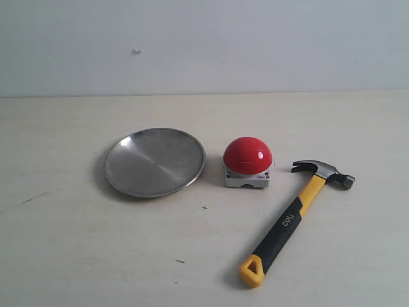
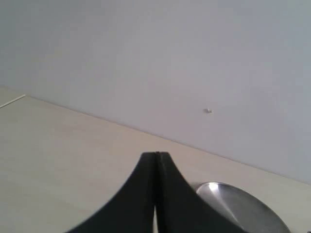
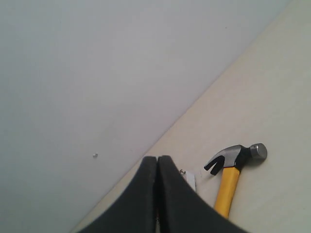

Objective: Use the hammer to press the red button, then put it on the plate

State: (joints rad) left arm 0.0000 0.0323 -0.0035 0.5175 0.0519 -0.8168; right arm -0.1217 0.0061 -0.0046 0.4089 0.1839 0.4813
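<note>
Pale bench (image 1: 77, 256) holds the hammer (image 1: 291, 220) beside the red button (image 1: 247, 155); left claw (image 2: 156, 154) and right claw (image 3: 158, 158) are closed, empty; gripping far from its heavy head risks pivoting

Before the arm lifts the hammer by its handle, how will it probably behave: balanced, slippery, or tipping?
The hammer is probably head-heavy: the dark steel head sits at one end, so a grasp near the yellow loop may let it droop. The black grip section looks rubbery, likely not slippery. It looks rigid and lies flat, so rolling seems unlikely.
</note>
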